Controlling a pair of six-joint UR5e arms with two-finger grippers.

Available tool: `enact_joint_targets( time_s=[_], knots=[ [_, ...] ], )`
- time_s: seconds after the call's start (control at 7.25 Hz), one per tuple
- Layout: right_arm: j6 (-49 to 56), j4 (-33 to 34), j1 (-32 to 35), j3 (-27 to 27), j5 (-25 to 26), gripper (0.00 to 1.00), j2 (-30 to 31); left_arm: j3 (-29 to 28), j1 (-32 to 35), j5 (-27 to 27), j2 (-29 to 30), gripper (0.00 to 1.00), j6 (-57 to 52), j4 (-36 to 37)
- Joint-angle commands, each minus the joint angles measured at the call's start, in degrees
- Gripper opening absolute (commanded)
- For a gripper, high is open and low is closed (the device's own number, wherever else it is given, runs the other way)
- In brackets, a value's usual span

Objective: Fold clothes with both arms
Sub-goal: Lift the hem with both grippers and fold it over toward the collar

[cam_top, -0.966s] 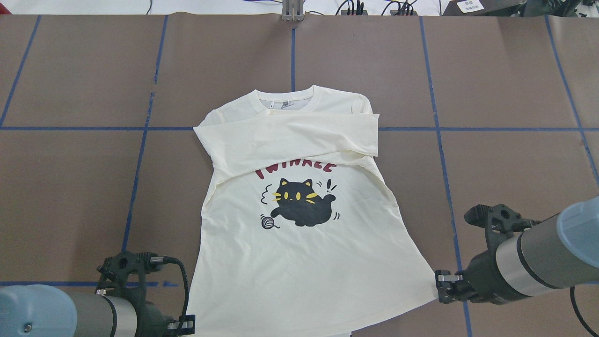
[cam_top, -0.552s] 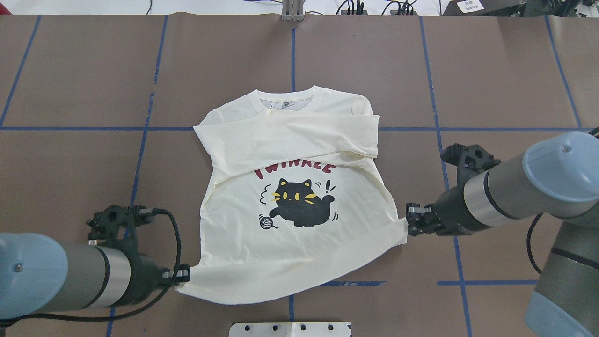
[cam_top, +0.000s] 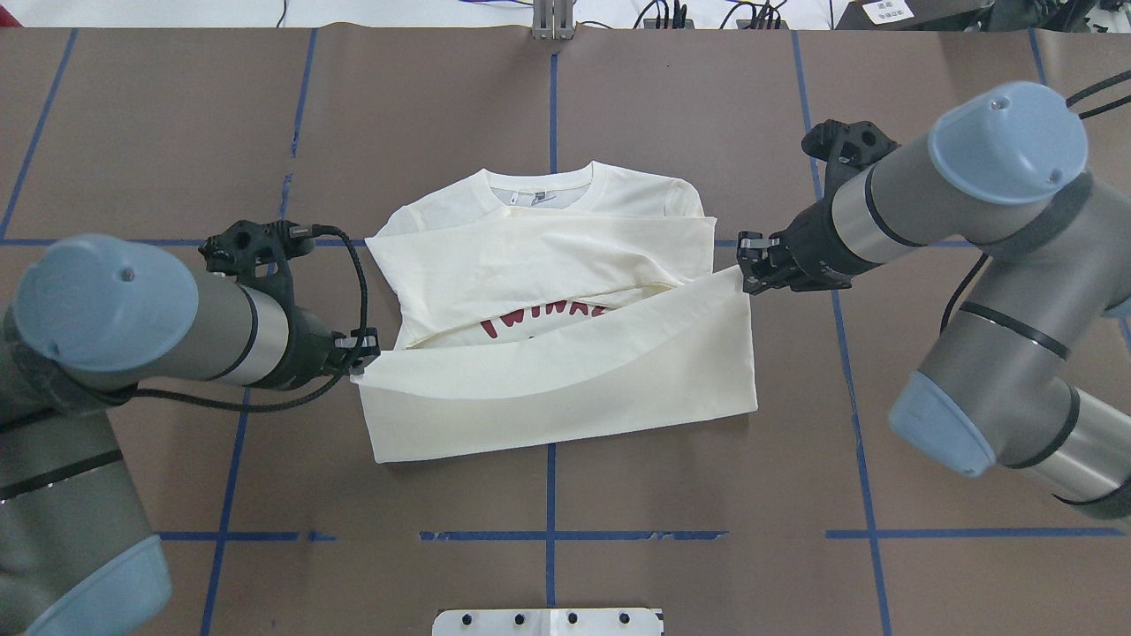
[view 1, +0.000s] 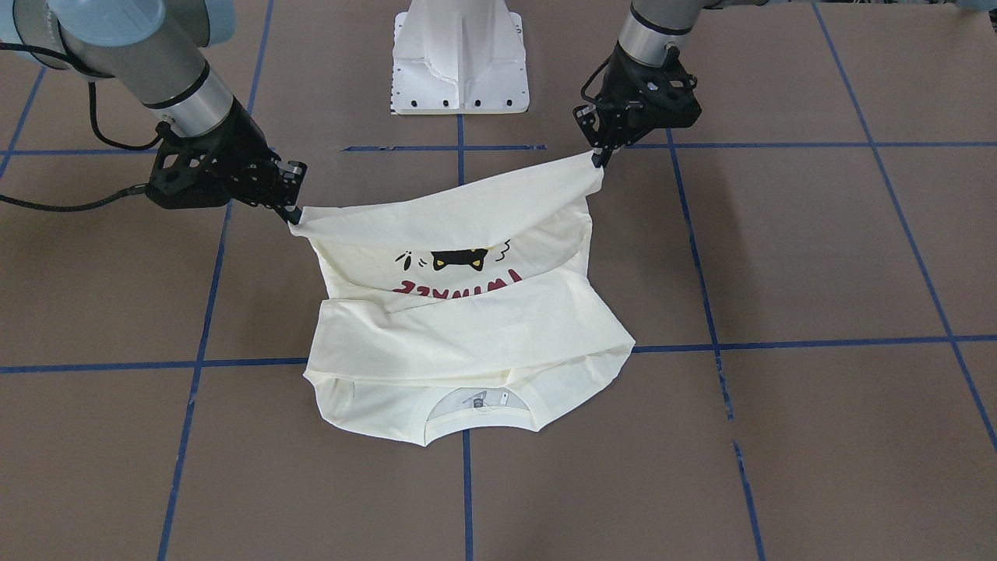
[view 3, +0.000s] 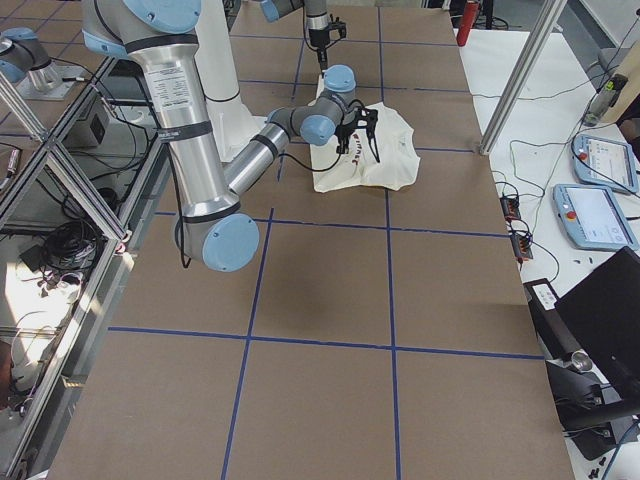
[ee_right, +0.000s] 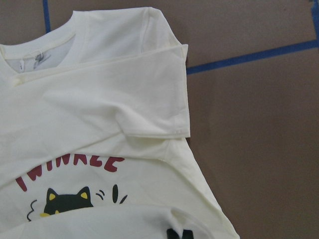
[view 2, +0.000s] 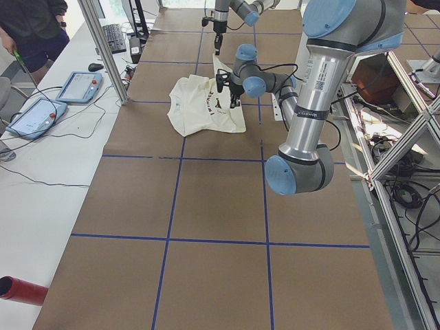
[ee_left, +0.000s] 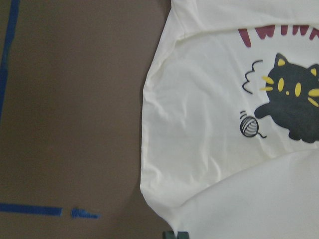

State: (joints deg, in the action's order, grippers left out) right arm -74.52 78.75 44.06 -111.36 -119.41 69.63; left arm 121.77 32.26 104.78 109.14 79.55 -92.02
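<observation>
Left tool is clamped on one hem corner of the T-shirt; right tool is clamped on the other. The hem hangs raised between the two tools, sagging mid-span and doubled over the lower body (cat print mostly covered in the overhead view). The right tool's corner sits nearer the collar than the left's. Beyond both tools, collar and folded sleeves lie flat on the counter.

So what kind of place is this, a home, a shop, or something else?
Most likely a robotics lab workcell: the left arm and right arm grip a T-shirt on a table gridded with blue tape, with what look like teach pendants on a side bench.
</observation>
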Motion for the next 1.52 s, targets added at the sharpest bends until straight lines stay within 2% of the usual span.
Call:
enact_joint_targets(
  time_s=[0.0,0.28,0.55,0.83,1.1,1.38],
  knots=[
    [0.25,0.0,2.69,7.08,0.22,0.0,-5.44,-5.81,8.05,2.88,3.52,0.0,-5.18,0.0],
    [1.04,-3.66,6.02,19.44,0.05,0.0,-12.56,-16.6,11.93,2.8,8.96,0.0,-8.69,-1.22],
    [0.95,-11.4,7.0,30.8,-0.04,0.0,-16.96,-26.63,12.92,2.71,11.45,0.0,-8.89,-9.88],
    [1.04,-12.3,7.35,34.97,0.22,0.0,-18.82,-34.55,14.05,2.54,12.06,0.0,-9.06,-17.37],
    [1.13,-14.75,7.44,38.74,0.31,0.0,-19.7,-38.69,14.24,2.45,14.16,0.0,-9.15,-18.72],
    [1.13,-14.77,7.53,39.11,0.31,0.0,-19.79,-39.51,14.24,2.36,15.23,0.0,-9.07,-18.72]
  ],
)
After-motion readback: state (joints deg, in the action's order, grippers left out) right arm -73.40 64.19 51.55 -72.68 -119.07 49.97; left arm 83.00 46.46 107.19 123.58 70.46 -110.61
